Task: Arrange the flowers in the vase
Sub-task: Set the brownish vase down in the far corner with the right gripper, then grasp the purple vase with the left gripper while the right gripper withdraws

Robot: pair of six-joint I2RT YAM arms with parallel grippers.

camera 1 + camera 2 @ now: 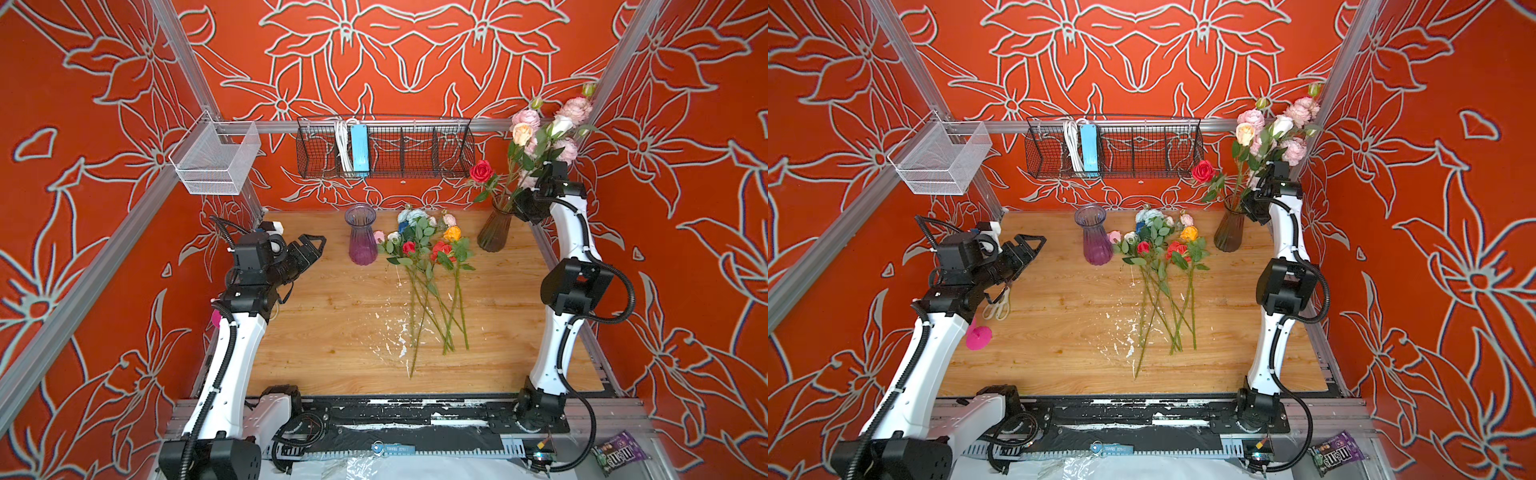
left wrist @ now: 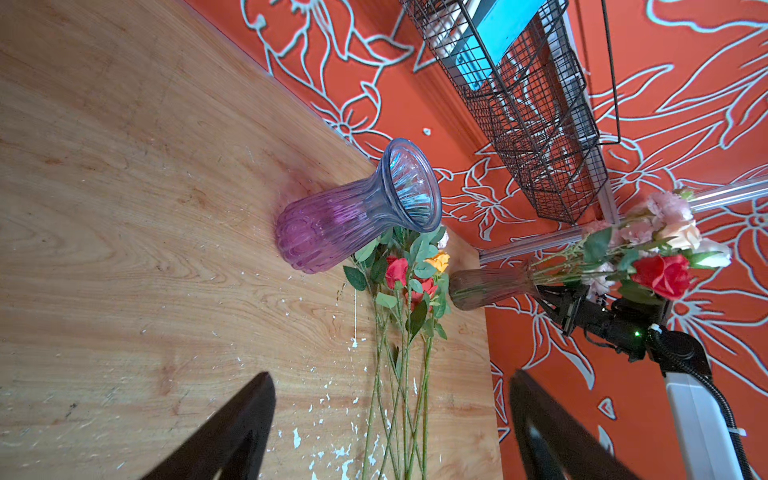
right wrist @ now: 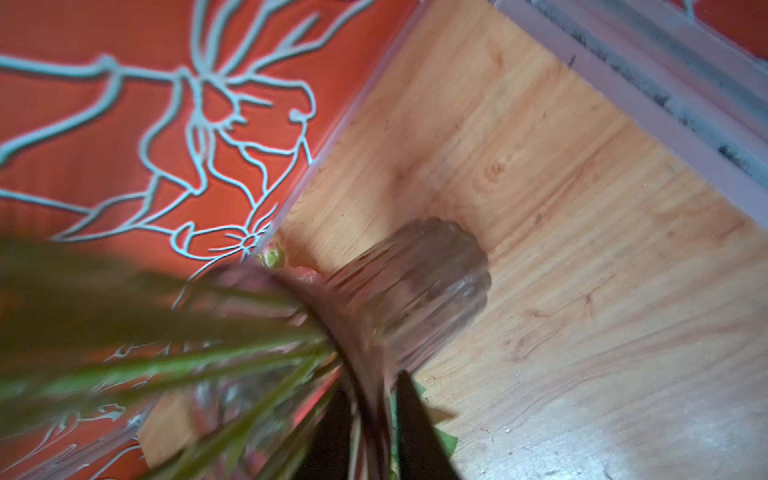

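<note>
Several flowers (image 1: 424,245) (image 1: 1158,249) (image 2: 411,274) lie on the wooden table, blooms toward the back wall. A brown glass vase (image 1: 494,232) (image 1: 1230,232) (image 2: 486,286) (image 3: 428,291) at the back right holds pink, white and red flowers (image 1: 540,133) (image 1: 1266,133) (image 2: 660,257). My right gripper (image 1: 524,208) (image 1: 1254,208) (image 3: 370,415) straddles that vase's rim, one finger inside and one outside, jaws slightly apart. An empty purple vase (image 1: 361,241) (image 1: 1096,241) (image 2: 353,220) stands left of the loose flowers. My left gripper (image 1: 318,245) (image 1: 1036,245) (image 2: 390,374) hovers open to its left, holding nothing.
A black wire basket (image 1: 384,145) and a white mesh basket (image 1: 216,158) hang on the back rails. Scissors (image 1: 998,307) and a pink object (image 1: 978,336) lie by the left arm. A candy bag (image 1: 619,455) sits at the front right.
</note>
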